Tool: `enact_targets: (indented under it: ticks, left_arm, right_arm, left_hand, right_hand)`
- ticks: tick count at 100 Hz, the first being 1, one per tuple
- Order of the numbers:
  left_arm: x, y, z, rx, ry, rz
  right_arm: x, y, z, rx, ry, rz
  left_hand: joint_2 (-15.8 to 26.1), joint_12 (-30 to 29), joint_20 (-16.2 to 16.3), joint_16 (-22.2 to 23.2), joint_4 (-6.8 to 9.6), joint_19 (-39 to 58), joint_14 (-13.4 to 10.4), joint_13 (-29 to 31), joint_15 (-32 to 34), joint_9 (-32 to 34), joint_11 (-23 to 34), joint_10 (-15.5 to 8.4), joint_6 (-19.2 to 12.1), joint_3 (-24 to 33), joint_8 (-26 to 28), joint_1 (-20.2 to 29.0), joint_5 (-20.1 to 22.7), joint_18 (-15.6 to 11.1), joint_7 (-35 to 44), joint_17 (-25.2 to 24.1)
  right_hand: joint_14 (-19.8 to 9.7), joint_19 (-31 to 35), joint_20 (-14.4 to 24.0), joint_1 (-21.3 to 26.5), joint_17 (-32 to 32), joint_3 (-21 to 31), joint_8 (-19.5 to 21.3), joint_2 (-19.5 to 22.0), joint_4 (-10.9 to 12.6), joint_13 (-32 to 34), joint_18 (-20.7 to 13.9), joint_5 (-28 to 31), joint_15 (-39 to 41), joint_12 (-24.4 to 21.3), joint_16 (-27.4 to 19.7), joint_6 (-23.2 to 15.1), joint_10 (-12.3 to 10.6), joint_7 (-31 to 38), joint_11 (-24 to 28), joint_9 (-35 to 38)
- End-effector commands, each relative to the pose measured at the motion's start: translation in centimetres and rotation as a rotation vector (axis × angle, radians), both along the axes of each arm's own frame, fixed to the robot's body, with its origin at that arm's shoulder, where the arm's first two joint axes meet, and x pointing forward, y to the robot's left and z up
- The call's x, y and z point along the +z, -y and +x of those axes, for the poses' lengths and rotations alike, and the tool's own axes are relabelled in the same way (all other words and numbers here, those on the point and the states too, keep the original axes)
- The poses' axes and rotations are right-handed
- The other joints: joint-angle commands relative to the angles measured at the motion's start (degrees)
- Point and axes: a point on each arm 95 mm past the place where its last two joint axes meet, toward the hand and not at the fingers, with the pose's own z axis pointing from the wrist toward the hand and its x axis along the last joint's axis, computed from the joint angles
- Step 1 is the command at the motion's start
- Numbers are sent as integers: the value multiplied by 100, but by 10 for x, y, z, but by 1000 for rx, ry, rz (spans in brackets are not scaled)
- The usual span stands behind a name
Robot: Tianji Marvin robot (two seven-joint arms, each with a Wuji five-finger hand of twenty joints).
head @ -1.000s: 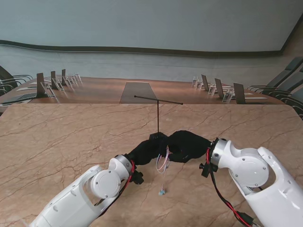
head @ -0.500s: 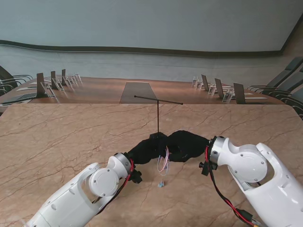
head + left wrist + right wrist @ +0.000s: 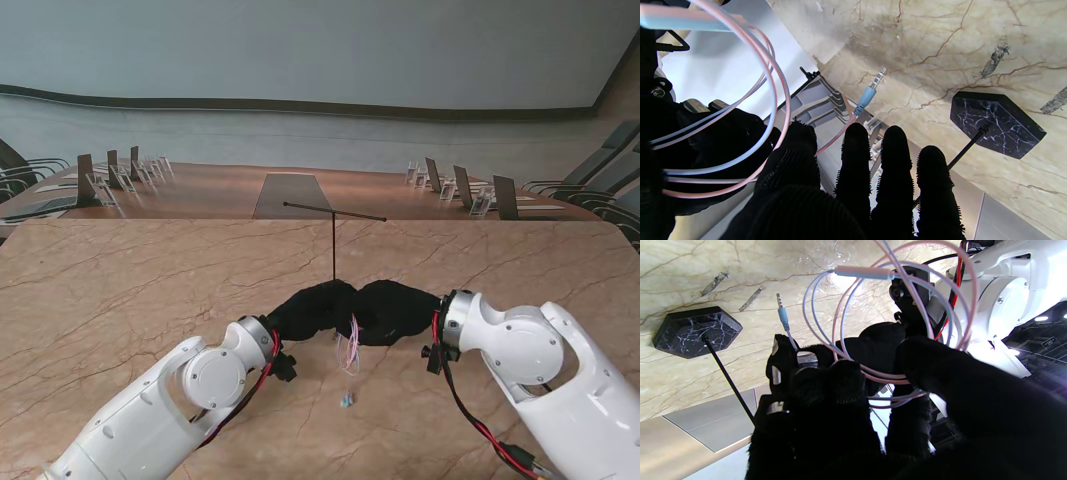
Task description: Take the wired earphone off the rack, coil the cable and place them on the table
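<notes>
The earphone cable (image 3: 348, 350), pink and pale blue, hangs in several loops between my two black-gloved hands, just in front of the rack. Its blue earbuds dangle close above the table. My right hand (image 3: 400, 310) is shut on the loops, which wrap around its curled fingers (image 3: 826, 383). My left hand (image 3: 305, 315) touches it from the left. Its fingers (image 3: 893, 156) are stretched out, and the plug's tail (image 3: 836, 136) runs in between thumb and index finger. The thin black T-shaped rack (image 3: 333, 240) stands bare behind the hands.
The rack's black marble base (image 3: 997, 125) sits on the beige marble table (image 3: 120, 290), hidden by my hands in the stand view. A grey inlay panel (image 3: 290, 195) lies beyond the rack. Chairs and small stands line the far tables on both sides.
My left hand has moved up a little and opened slightly. The loops shifted slightly and the earbuds rose, then dropped back. The right arm barely moved.
</notes>
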Motion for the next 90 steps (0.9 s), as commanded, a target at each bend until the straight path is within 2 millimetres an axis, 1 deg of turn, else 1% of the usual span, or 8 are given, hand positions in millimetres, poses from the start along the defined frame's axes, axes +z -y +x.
enact_targets:
  ticks: [1, 9, 27, 52, 59, 66, 74, 90]
  left_arm:
    - [3, -1, 0, 0, 11, -3]
    - [3, -3, 0, 8, 21, 6]
    - [4, -8, 1, 22, 48, 20]
    - [9, -12, 3, 5, 94, 68]
    - [11, -12, 4, -2, 101, 76]
    - [12, -12, 4, -13, 100, 88]
    - [13, -11, 4, -21, 91, 88]
    - [14, -12, 4, -20, 77, 87]
  right_arm:
    - [0, 0, -1, 1, 2, -4]
    - [0, 2, -1, -2, 3, -11]
    - [0, 6, -1, -19, 4, -16]
    - [1, 7, -2, -15, 4, -18]
    - [1, 6, -1, -11, 4, -14]
    - [2, 4, 0, -3, -1, -14]
    - [1, 3, 0, 3, -7, -15]
    - [2, 5, -3, 1, -11, -25]
  left_hand:
    - [-13, 247, 115, 187, 46, -33, -132, -118, 138, -72, 146, -156, -272, -52, 275, 247, 169, -155, -192, -103]
    - [-93, 523, 120, 341, 48, -143, -196, -318, 157, -229, 101, -176, -283, -20, 601, 216, 400, -224, -503, -216]
    - [-249, 1109, 228, 763, 61, -241, -374, -646, 446, -509, 425, -262, -366, 71, 700, 133, 680, -419, -772, -424]
    - [-488, 1377, 590, 1186, 93, 27, -430, -392, 846, -141, 836, -366, 8, 282, 220, 125, 1035, -430, -1032, -297]
    - [-535, 1442, 757, 1335, 66, 179, -432, -205, 1062, 54, 1071, -397, 165, 423, -28, 124, 996, -375, -834, -186]
    - [-436, 1438, 867, 1443, 42, 388, -445, -5, 1293, 211, 1351, -446, 177, 399, 54, 167, 823, -333, -717, -63]
    - [-277, 1276, 1032, 1593, 40, 700, -348, 267, 1629, 454, 1770, -408, 34, 226, 463, 277, 558, -210, -463, 73]
    - [-8, 988, 1099, 1672, 32, 883, -340, 381, 1837, 550, 2037, -437, -125, -34, 1161, 449, 330, -177, -327, 106]
  right_hand:
    - [798, -201, -63, 428, -241, 273, 269, 752, 567, 177, -659, 399, 193, -56, -73, -603, 754, 1204, 63, 19]
    - [794, -210, -70, 418, -255, 261, 267, 776, 565, 166, -667, 391, 190, -57, -73, -616, 757, 1193, 75, -30]
    - [792, -205, -75, 417, -249, 250, 267, 770, 573, 155, -649, 384, 187, -76, -71, -623, 784, 1181, 95, -59]
    - [793, -212, -88, 411, -245, 221, 258, 779, 573, 147, -637, 388, 189, -118, -59, -649, 792, 1155, 105, -77]
    - [783, -222, -99, 414, -248, 202, 261, 801, 568, 126, -634, 390, 174, -131, -61, -651, 783, 1151, 93, -116]
    - [777, -235, -111, 416, -269, 169, 267, 835, 558, 88, -633, 363, 153, -129, -63, -667, 794, 1136, 97, -192]
    - [773, -246, -122, 422, -282, 158, 272, 848, 563, 68, -628, 357, 143, -136, -62, -669, 801, 1130, 101, -228]
    - [751, -272, -150, 417, -342, 143, 292, 818, 578, -30, -636, 349, 105, -133, -48, -682, 831, 1116, 143, -399]
